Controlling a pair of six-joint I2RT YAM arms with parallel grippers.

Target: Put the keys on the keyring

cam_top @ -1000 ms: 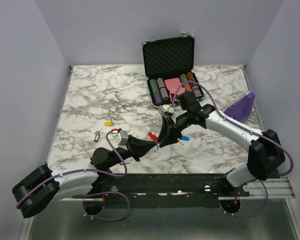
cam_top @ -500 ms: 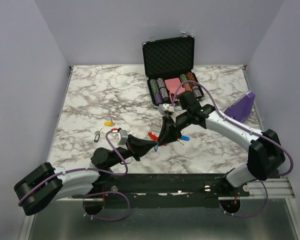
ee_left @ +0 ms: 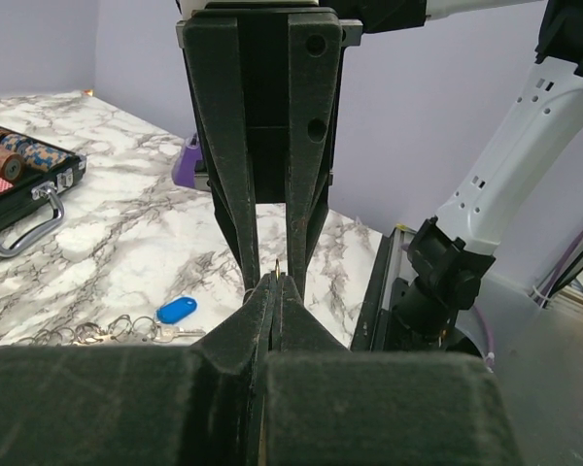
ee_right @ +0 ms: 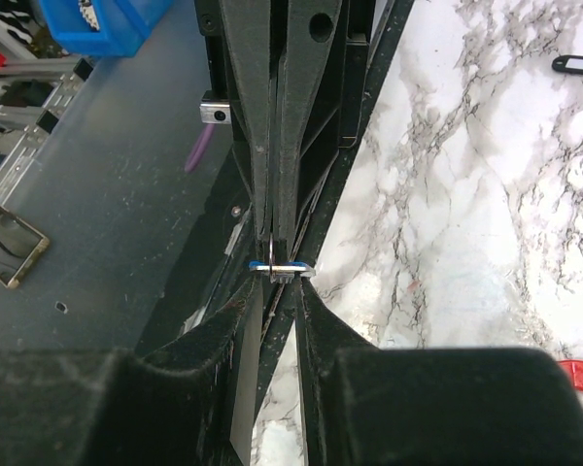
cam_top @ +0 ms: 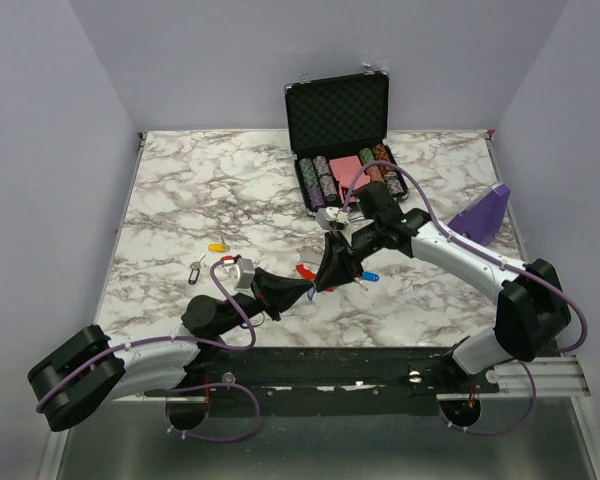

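My left gripper point(cam_top: 311, 288) point(ee_left: 276, 280) is shut on a thin wire ring point(ee_right: 275, 243) that pokes out past its tips. A key with a light blue tag point(ee_right: 280, 267) hangs crosswise on that ring. My right gripper point(cam_top: 321, 286) point(ee_right: 280, 282) meets the left tip to tip, part open, with that tag across the gap between its tips. The keyring's red part point(cam_top: 305, 270) point(ee_right: 578, 373) shows right beside the tips; I cannot tell whether it is held. Three more keys lie on the table: a blue-tagged one point(cam_top: 370, 276) point(ee_left: 176, 310), a yellow-tagged one point(cam_top: 217, 247) and one point(cam_top: 195, 270) point(ee_right: 575, 65) to the left.
An open black case point(cam_top: 340, 120) of poker chips stands at the back. A purple object point(cam_top: 483, 215) point(ee_left: 188, 160) lies at the right edge. Small rings point(ee_left: 78, 335) trail from the blue-tagged key. The table's near edge runs just below the grippers.
The right gripper's jaws have narrowed near the light blue tag. Both arms have shifted only slightly, and the left gripper has stayed shut.
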